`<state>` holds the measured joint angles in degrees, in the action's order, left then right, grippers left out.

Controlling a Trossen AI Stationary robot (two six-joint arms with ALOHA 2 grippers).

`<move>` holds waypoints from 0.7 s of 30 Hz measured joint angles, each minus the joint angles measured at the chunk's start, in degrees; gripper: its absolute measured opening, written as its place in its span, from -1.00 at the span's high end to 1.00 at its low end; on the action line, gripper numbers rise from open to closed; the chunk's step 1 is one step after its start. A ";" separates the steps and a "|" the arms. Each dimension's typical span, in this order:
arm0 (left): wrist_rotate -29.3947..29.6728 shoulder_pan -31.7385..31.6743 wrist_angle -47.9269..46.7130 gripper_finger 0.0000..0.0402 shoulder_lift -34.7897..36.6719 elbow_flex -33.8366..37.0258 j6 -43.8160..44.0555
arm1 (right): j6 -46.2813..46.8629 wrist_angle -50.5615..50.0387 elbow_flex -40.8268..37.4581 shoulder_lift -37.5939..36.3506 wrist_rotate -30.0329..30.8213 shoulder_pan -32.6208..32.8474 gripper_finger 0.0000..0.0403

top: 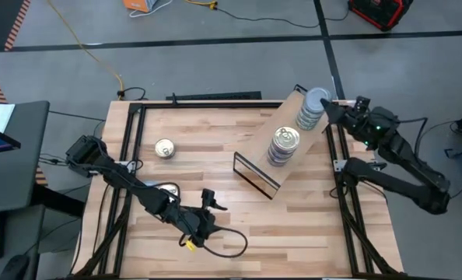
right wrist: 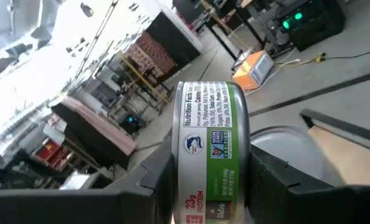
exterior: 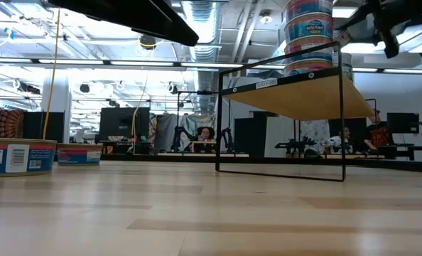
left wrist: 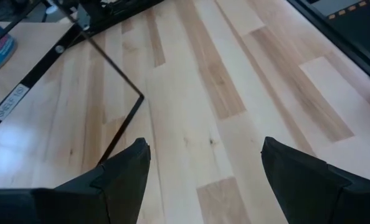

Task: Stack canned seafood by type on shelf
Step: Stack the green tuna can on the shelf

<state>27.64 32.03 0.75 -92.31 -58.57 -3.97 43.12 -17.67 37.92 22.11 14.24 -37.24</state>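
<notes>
Tabletop (top: pixel 239 233) | shelf (top: pixel 256 145) with two stacks | right gripper (right wrist: pixel 211 180) clamping tin (right wrist: pixel 211 149) over far stack (top: pixel 312 109) | next: lower squarely, release | left gripper (left wrist: pixel 203 168) wide, idle

My high view looks straight down on the whole table (top: pixel 215 155) and both arms. My low view sits at tabletop height, facing level across to the room beyond. Both catch the shelf (top: pixel 271 140) and its tin stacks. The left wrist camera looks close down on bare boards; the right wrist camera stares at a held tin (right wrist: pixel 210 149) up close.
</notes>
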 joint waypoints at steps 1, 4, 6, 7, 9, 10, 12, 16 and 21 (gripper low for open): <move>-0.07 0.10 -0.10 -0.46 0.00 0.00 0.02 | 0.31 0.14 -0.15 -0.04 -0.55 -1.00 0.14; -0.20 0.22 -0.38 -0.46 -0.02 0.00 0.00 | 1.51 0.24 -0.76 -0.02 -2.61 -3.69 0.14; -0.18 0.20 -0.48 -0.46 -0.02 0.00 0.08 | 2.01 0.35 -0.93 0.00 -4.02 -4.84 0.14; -0.15 0.15 -0.50 -0.46 -0.02 0.00 0.15 | 2.17 0.35 -1.05 -0.02 -4.81 -5.30 0.13; -0.15 0.18 -0.52 -0.46 -0.02 0.00 0.15 | 2.12 0.52 -1.25 0.02 -6.24 -6.05 0.11; -0.15 0.18 -0.51 -0.46 -0.02 0.00 0.17 | 2.12 0.49 -1.36 0.02 -6.81 -6.29 0.09; -0.15 0.19 -0.50 -0.46 -0.02 0.00 0.32 | 1.75 0.35 -1.37 0.01 -7.15 -6.71 0.03; -0.15 0.20 -0.48 -0.46 -0.02 0.00 0.54 | -0.11 0.68 -1.37 -0.07 -7.25 -6.86 -0.12; -0.13 0.18 -0.44 -0.46 -0.02 -0.02 0.57 | -1.71 0.00 -1.37 0.00 -7.26 -6.86 -0.29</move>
<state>27.51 32.21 0.32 -92.33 -58.59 -3.40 41.40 -17.67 36.56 22.11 6.98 -44.10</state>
